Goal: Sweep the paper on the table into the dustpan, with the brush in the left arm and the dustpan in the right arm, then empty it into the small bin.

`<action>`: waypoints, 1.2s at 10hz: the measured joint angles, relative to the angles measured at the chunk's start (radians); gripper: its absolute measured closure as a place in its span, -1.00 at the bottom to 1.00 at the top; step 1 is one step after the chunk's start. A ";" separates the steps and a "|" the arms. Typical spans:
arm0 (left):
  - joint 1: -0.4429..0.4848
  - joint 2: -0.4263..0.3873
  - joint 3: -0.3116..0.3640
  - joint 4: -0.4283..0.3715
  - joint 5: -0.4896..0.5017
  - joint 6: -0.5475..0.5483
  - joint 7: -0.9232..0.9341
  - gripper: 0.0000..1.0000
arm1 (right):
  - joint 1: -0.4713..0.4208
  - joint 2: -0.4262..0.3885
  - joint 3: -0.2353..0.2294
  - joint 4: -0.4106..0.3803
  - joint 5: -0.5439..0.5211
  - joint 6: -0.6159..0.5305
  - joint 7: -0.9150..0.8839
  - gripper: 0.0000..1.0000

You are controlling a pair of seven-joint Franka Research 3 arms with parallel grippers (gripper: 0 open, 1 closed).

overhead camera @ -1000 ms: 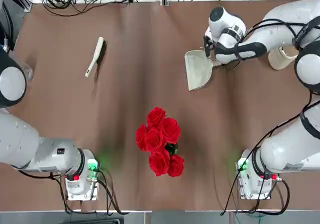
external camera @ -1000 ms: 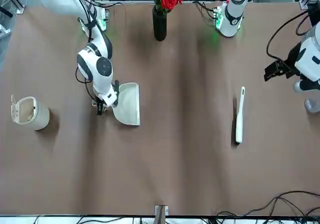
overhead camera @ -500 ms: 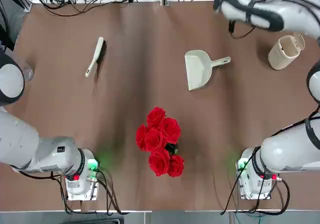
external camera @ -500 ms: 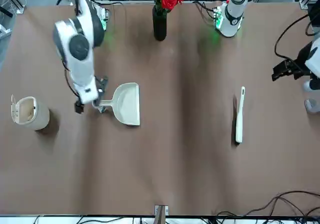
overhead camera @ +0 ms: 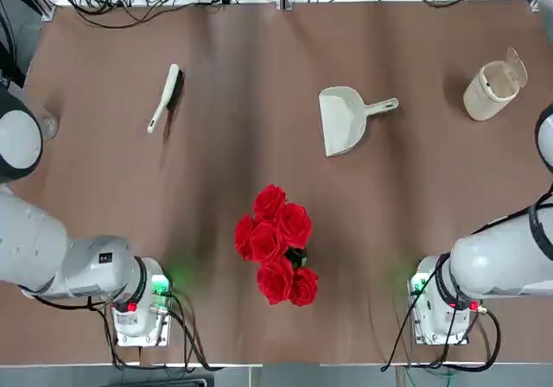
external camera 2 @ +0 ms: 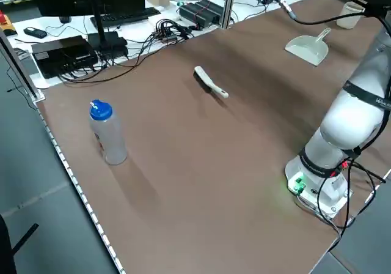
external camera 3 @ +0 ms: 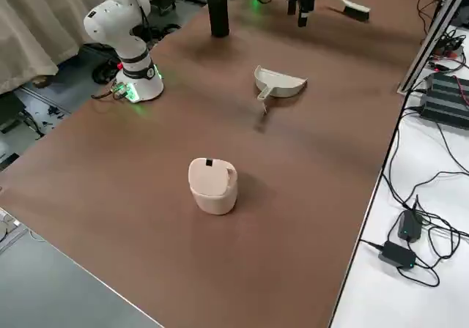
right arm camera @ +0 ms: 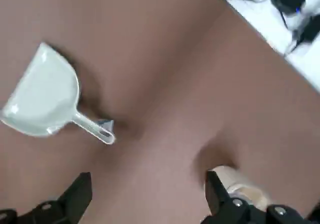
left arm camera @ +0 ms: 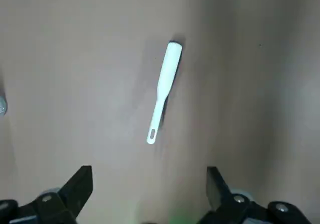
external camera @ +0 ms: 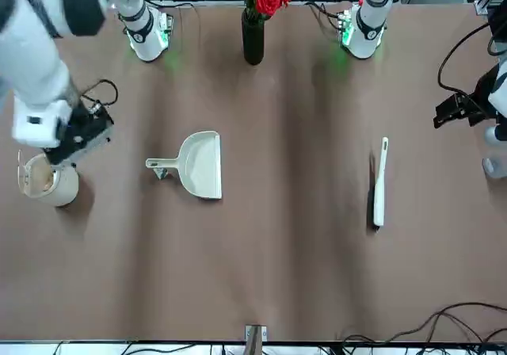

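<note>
Roses: a vase of red roses [overhead camera: 276, 244] stands nearest the arm bases, at the table's middle, clear of the work

Table: the table [overhead camera: 259, 171] shows no paper ball in any view, so none is left to sweep as far as can be seen

Dustpan: the dustpan [overhead camera: 344, 119] lies flat right of centre, scoop toward the left, handle pointing right toward the bin, held by nothing

Brush: the brush [overhead camera: 163, 98] lies on the left half, well apart from the dustpan, untouched

Bottle: a clear bottle with a blue cap [external camera 2: 107, 132] stands at the left edge

Small bin: the small bin [overhead camera: 492, 89] stands at the far right, flap lid tipped up

Right gripper: the right gripper [external camera: 75, 133] hangs raised just beside the bin, jaws wide and empty

Left gripper: the left gripper [external camera: 459, 111] hovers high by the left edge, jaws wide, empty, the brush below it

Progress: judged from this, sweeping and emptying look done and both tools are set down; little or nothing is left
</note>
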 joint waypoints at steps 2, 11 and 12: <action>-0.004 0.000 -0.003 0.000 0.000 0.000 -0.008 -1.00 | -0.013 -0.041 -0.119 0.009 0.076 -0.078 0.122 -1.00; -0.011 -0.019 -0.049 0.006 0.000 -0.001 -0.019 -1.00 | -0.063 -0.259 -0.174 -0.256 0.124 -0.001 0.308 -1.00; -0.010 -0.019 -0.047 0.006 0.000 -0.001 -0.019 -1.00 | -0.068 -0.259 -0.178 -0.256 0.150 0.003 0.308 -1.00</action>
